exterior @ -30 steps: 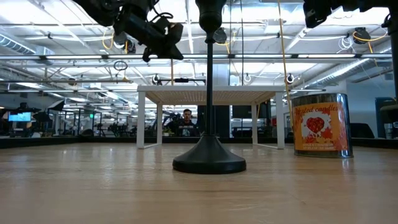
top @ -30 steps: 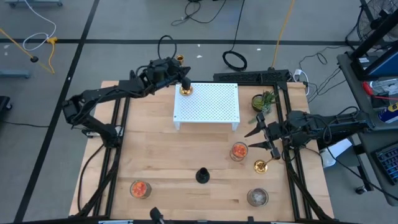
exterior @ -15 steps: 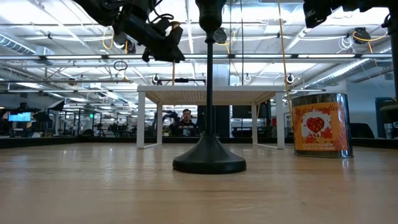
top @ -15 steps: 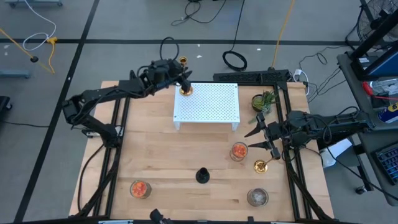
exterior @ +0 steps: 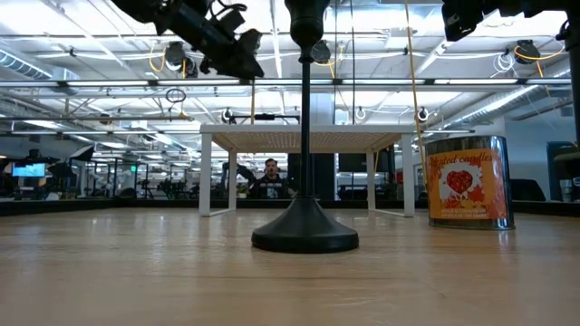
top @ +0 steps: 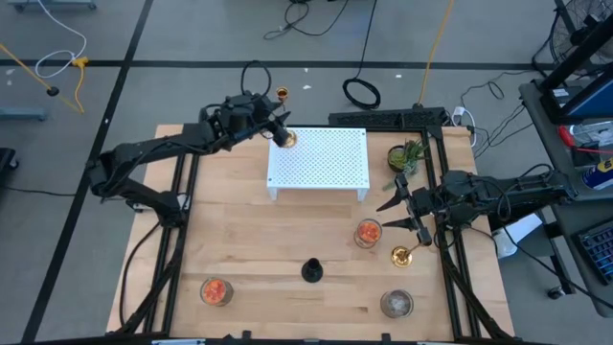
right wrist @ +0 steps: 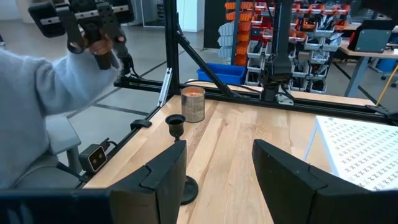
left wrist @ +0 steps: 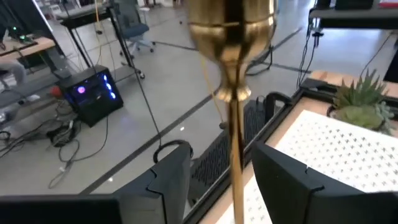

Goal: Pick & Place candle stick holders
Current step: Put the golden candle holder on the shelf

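Note:
A slim gold candle stick holder (top: 285, 139) stands upright by its round base on the far left corner of the white perforated rack (top: 321, 163). My left gripper (top: 272, 127) is open; its fingers stand on either side of the gold stem (left wrist: 235, 130) without touching it. My right gripper (top: 391, 215) waits open at the table's right, beside an orange-red glass cup (top: 368, 233) and a second gold holder (top: 402, 255). A tall black holder (top: 311, 270), another orange-red cup (top: 215, 290) and a greyish clear cup (top: 397, 304) stand near the front edge.
A small green potted plant (top: 407, 155) stands right of the rack. Dark frame rails (top: 182, 192) run along both table sides. A person's grey sleeve (right wrist: 37, 112) shows beyond the table's left in the right wrist view. Bare wood (top: 249, 230) lies between the rack and the front row.
My left gripper has opened and let go of the gold holder, then drawn back a little toward the table's left edge. The gold holder stays upright on the rack's corner.

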Tool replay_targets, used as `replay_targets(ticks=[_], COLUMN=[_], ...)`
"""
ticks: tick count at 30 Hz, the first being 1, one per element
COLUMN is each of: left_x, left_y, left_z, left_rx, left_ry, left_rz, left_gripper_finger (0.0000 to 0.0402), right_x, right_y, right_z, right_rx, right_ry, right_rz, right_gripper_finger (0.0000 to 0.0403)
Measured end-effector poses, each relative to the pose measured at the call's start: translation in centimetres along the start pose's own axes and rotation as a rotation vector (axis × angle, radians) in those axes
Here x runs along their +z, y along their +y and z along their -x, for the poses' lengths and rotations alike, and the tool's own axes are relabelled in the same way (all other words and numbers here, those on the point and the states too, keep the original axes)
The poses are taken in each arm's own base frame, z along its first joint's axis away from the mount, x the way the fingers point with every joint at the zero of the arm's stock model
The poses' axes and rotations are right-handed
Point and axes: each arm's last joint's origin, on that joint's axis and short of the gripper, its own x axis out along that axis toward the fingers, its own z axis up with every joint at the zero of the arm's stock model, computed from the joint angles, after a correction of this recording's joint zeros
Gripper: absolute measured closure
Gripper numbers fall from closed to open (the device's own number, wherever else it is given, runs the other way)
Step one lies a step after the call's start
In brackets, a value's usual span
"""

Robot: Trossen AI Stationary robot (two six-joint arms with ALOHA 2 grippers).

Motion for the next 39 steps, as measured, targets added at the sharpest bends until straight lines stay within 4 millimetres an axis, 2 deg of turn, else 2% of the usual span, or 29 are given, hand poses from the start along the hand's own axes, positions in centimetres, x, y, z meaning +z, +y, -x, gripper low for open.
replay_targets(ticks=[7,15,19,28,39], left_x=[0.3,0.6,0.7,0.9,0.7], left_y=[-0.7,-2.9,-4.2,-6.8,-8.5], left_z=[3.9,8.6,10.2,11.8,13.0], left_rx=[-0.101,-0.243,-0.313,-0.433,-0.517], left_ry=[0.091,0.123,0.110,0.078,0.065], left_rz=[-0.078,-0.155,-0.162,-0.168,-0.194], left_gripper_finger=[0.0222,0.0222,0.0222,0.0222,0.0222], right_x=[0.0,0.0,0.1,0.0,-1.3], right_y=[0.0,0.0,0.4,1.9,1.9], right_z=[0.0,0.0,0.3,1.7,1.8], right_rx=[0.000,0.008,0.116,0.605,0.616], right_ry=[0.000,0.000,-0.017,-0.024,0.078], right_rz=[0.000,0.000,0.034,0.055,0.089], right_gripper_finger=[0.0222,0.0222,0.0222,0.0222,0.0222])
